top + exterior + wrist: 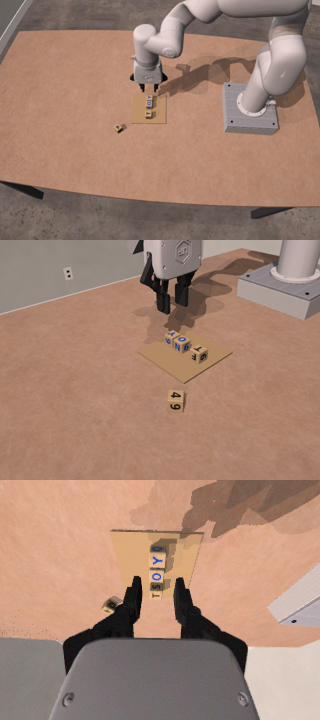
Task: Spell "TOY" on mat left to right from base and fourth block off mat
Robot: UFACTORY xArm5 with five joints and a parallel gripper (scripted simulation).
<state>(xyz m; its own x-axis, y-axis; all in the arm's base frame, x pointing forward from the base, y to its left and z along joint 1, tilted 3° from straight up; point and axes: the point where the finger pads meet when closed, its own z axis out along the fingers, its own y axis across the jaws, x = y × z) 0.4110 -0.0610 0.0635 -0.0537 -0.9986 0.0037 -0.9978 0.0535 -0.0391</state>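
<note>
Tan, mottled tabletop [77, 155] [103, 433] [60, 570] carries a thin yellowish-brown square mat [160, 111] [165, 361] [130, 555] where small wooden cubes [149, 104] [181, 344] [157, 575] read TOY, probably light, stiff, best pinched by opposite side faces, while the black-fingered gripper [149, 89] [176, 309] [158, 586] hovers beyond, partly spread and empty

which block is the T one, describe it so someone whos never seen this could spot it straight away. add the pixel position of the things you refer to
On the table lies a thin square mat [138, 108] [165, 358] [132, 555] carrying three wooden blocks in a row. The T block [148, 114] [198, 353] [156, 594] is an end one; its letters are black, its two neighbours' blue, and a gap separates it from them.
</note>
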